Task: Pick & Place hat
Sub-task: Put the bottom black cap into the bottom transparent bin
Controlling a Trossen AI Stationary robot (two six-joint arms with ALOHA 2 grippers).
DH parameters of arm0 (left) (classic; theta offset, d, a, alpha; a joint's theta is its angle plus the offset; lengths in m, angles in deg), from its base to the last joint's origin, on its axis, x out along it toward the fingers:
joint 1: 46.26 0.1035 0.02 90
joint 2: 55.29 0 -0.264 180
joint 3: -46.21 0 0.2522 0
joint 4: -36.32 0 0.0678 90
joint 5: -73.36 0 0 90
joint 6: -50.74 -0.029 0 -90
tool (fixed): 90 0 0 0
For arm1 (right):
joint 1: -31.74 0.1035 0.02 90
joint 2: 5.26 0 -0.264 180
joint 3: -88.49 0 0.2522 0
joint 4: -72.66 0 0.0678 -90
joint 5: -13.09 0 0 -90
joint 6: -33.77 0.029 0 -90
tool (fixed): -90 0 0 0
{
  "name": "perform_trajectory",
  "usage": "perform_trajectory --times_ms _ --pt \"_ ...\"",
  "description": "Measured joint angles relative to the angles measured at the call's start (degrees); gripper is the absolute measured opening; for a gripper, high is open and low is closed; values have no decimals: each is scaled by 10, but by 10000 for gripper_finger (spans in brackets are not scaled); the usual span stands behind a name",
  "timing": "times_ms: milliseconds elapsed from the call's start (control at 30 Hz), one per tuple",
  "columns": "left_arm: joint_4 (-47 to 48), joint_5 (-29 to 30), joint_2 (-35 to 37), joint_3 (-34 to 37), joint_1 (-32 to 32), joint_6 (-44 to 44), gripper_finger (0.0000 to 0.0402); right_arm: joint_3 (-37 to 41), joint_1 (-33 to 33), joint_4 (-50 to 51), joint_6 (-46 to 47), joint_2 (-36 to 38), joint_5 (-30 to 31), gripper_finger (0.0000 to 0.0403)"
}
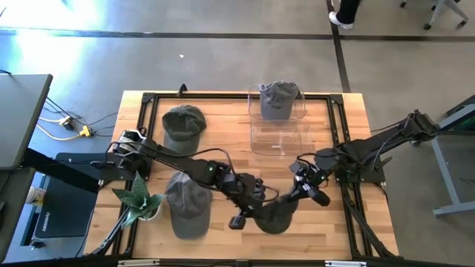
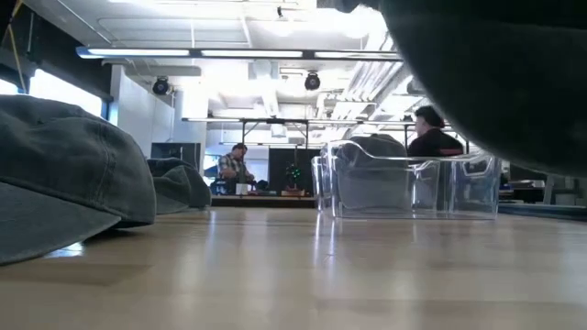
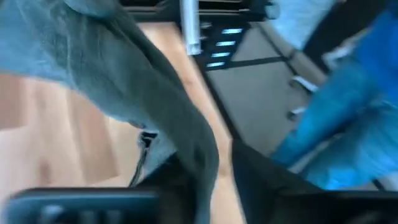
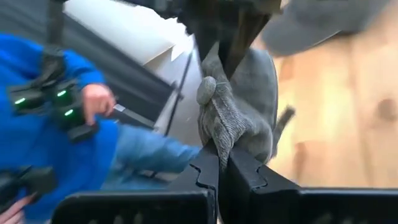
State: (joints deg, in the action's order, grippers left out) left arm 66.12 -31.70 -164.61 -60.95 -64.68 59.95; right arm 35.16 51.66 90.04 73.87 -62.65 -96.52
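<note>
A dark grey hat [image 1: 279, 215] hangs between my two grippers above the table's near middle. In the low view it is the dark mass at the upper right [image 2: 495, 73], clear of the tabletop. My left gripper [image 1: 260, 202] is at the hat's left side and is closing on it. My right gripper [image 1: 300, 191] is at the hat's right side and is shut on it. A clear bin [image 1: 278, 132] stands at the far middle with another grey hat [image 1: 278, 100] in its far part. My left gripper is closing on a fold of the hat's cloth edge [image 3: 202, 155] between its two fingers, coming from the table's left. The cloth spreads away from the fingers, off the table. My right gripper pinches a bunched bit of the hat's edge [image 4: 217, 134] between its two fingers [image 4: 208, 165], coming from the table's right. The hat hangs clear of the table.
Two more grey hats lie on the table, one at the far left [image 1: 183, 124] and one at the near left [image 1: 185, 208]. A small potted plant [image 1: 139, 200] stands at the near left edge. A person in blue [image 4: 56, 124] is just beyond the table's near edge.
</note>
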Motion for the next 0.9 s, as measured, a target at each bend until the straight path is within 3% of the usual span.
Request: perform_trajectory --times_ms 100,267,467,667,800,900 --pt "0 -30 0 0 3 -1 13 0 8 2 5 0 -37 4" --pt "-39 -40 0 0 5 -21 15 0 48 -1 -5 0 -42 40" --pt "-59 -76 0 0 4 -14 4 0 73 0 -140 -14 -29 154" --pt "-56 -81 0 0 4 -14 2 0 102 5 -341 -54 51 265" --pt "-56 -80 0 0 4 -15 1 0 110 -3 -412 -96 102 282" --pt "-56 -75 0 0 4 -14 1 0 117 -30 -439 -133 96 277"
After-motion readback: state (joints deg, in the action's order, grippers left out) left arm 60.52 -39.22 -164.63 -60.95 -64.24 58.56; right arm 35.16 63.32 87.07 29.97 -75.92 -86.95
